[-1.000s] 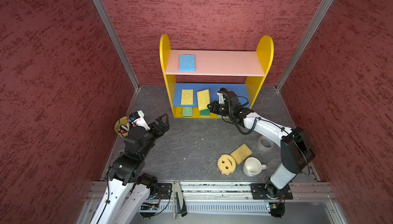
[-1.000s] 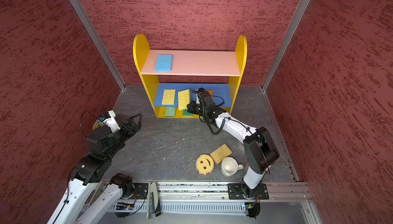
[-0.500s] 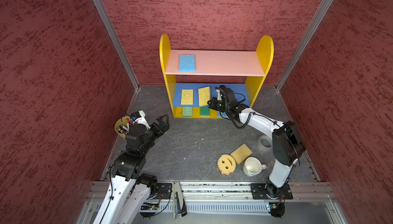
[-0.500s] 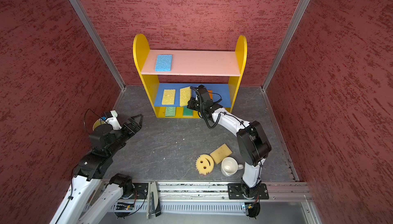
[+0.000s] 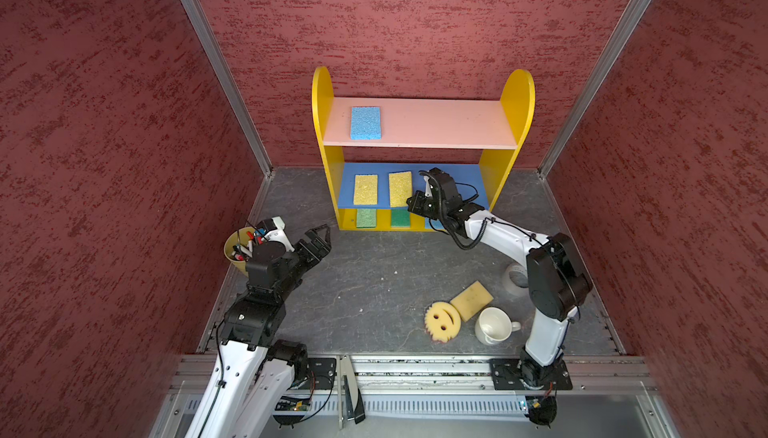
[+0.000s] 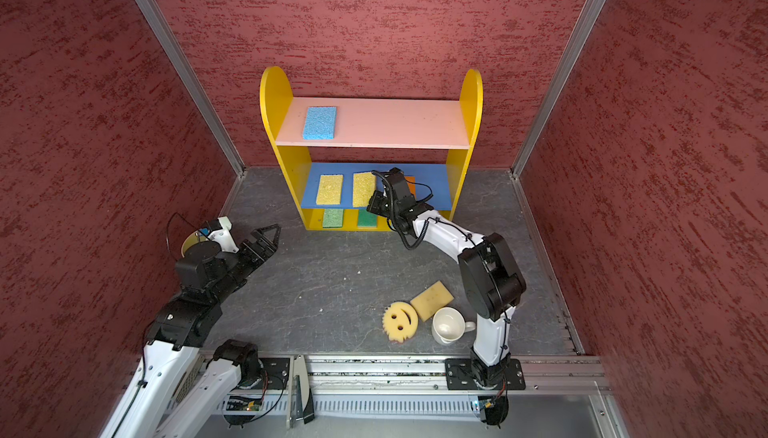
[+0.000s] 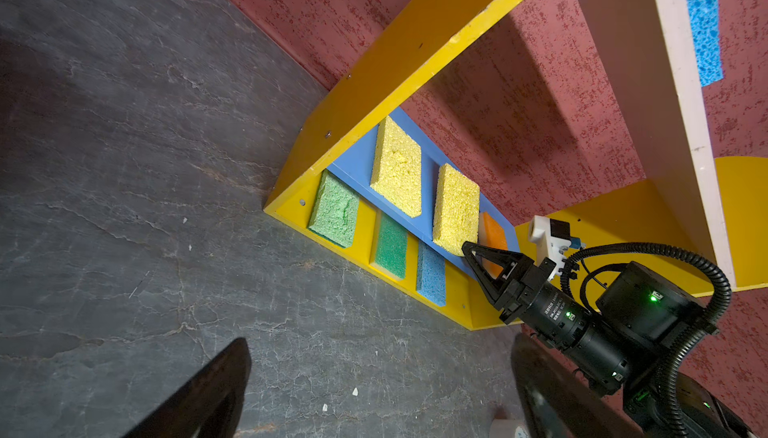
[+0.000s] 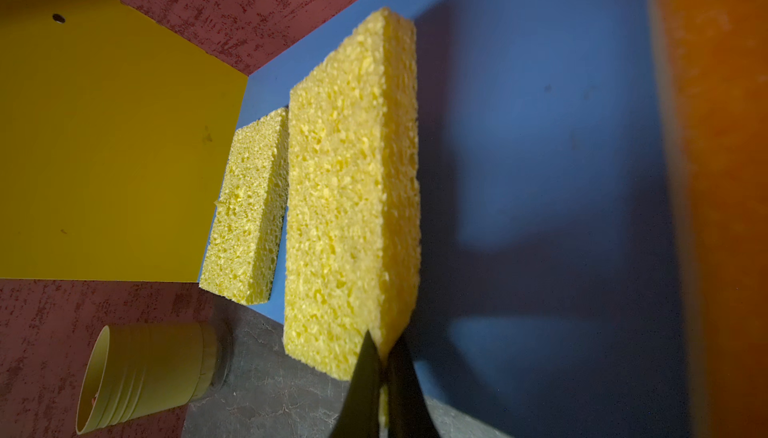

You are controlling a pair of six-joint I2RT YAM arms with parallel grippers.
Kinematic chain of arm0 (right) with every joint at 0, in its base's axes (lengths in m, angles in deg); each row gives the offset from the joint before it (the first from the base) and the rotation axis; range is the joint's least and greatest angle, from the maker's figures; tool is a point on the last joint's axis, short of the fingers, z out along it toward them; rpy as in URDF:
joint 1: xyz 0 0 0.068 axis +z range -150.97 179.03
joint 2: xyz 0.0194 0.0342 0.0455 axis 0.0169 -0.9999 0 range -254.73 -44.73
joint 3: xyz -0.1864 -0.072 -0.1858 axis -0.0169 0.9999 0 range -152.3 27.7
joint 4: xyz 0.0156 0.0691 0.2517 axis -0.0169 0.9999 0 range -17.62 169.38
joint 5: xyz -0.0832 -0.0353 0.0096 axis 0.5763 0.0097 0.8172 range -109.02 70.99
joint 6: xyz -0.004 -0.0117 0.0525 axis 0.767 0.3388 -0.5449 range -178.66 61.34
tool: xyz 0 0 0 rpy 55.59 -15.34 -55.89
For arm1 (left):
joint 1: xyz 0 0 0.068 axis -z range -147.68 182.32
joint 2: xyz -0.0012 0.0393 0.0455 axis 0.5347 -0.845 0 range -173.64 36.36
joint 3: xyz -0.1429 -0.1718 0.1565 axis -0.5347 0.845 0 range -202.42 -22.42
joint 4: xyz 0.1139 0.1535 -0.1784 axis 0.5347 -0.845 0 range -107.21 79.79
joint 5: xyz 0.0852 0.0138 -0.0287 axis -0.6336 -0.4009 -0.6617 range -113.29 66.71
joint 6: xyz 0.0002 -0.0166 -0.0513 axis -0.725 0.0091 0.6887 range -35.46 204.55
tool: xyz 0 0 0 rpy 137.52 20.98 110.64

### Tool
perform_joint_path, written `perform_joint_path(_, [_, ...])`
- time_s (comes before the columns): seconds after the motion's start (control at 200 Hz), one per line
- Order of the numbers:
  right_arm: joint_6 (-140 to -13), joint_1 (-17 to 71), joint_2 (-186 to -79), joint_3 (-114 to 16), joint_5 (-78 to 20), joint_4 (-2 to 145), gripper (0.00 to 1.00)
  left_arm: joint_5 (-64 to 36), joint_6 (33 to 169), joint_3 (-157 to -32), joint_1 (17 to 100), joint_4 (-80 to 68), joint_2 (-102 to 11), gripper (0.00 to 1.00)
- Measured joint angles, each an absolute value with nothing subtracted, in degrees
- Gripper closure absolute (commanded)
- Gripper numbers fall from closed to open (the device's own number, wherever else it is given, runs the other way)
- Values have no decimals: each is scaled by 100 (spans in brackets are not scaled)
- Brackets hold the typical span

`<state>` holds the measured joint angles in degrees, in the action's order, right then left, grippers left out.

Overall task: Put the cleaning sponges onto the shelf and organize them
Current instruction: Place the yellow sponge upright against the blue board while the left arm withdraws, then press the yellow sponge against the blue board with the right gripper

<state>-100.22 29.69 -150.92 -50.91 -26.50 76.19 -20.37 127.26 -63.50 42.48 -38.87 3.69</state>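
Now the right gripper (image 8: 383,346) is pinched shut on the near corner of the second yellow sponge (image 8: 353,207), bottom centre of the right wrist view. That sponge is on the blue middle board (image 5: 465,176) of the shelf (image 5: 517,95), centre of both top views.

Change: a second ago this sponge sat skewed on the board. It is now squared up, parallel to the first yellow sponge (image 5: 365,189) and just beside it with a thin gap. So the straightening looks done; letting go is likely the next move.

An orange sponge (image 7: 492,232) is on the same board, mostly hidden behind the gripper. The base holds two green sponges (image 5: 366,217) and a blue sponge (image 7: 431,278). Another blue one (image 5: 365,122) is on the pink top, upper left of the shelf.

Still on the floor, lower right: smiley sponge (image 5: 442,320) and tan sponge (image 5: 471,299), touching, next to the white mug (image 5: 494,326).

The left gripper (image 5: 324,240) is spread wide and empty, centre left, near the marker cup (image 5: 237,249), barely shifted.
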Motion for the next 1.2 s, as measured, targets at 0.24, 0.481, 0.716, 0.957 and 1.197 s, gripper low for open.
perform_joint_path(0.24, [-10151,2956,-15103,-5091,-2578,7582,93,-1923,12759,-6346,4191,-3879,321,2])
perform_joint_path(0.481, [-10219,2951,-15155,-5104,-2580,7534,73,-1880,12761,-6346,4160,-3872,293,2])
perform_joint_path(0.716, [-10256,2945,-15157,-5141,-2574,7530,72,-1836,12766,-6346,4134,-3868,275,2])
perform_joint_path(0.957, [-10232,2938,-15177,-5384,-2517,7573,61,-1770,12777,-6346,4125,-3865,260,2])
perform_joint_path(1.197, [-10164,2925,-15177,-5454,-2442,7656,56,-1755,12777,-6346,4108,-3868,260,2])
